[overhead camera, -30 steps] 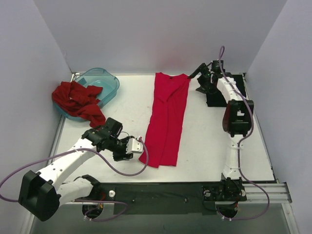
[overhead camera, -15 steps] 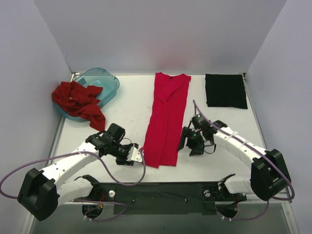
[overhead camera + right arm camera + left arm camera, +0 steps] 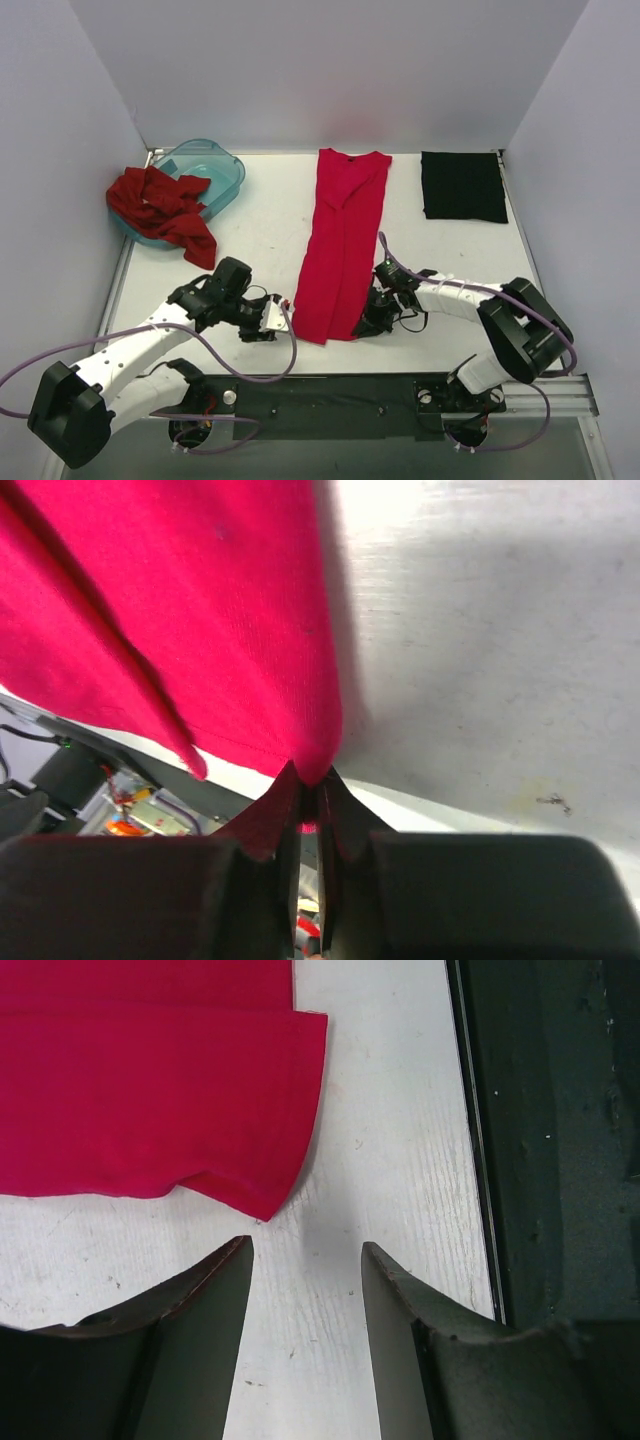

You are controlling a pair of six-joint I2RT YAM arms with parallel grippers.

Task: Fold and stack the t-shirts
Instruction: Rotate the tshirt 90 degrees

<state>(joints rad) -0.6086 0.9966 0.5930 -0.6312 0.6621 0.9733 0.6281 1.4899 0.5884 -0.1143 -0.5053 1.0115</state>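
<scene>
A crimson-pink t-shirt lies folded into a long strip down the middle of the table. My right gripper is shut on its near right corner, and the cloth bunches between the pinched fingertips. My left gripper stands open just left of the strip's near left corner, with bare table between its fingers. A black t-shirt lies folded flat at the back right. A darker brick-red t-shirt is crumpled over the tub's rim at the back left.
A translucent teal tub stands at the back left corner. The table's black front rail runs just below both grippers and shows as a dark strip in the left wrist view. White walls close in three sides.
The right arm swung from the back right beside the black t-shirt down to the near edge and shut on the crimson-pink t-shirt's corner. The left gripper edged slightly toward the strip.
</scene>
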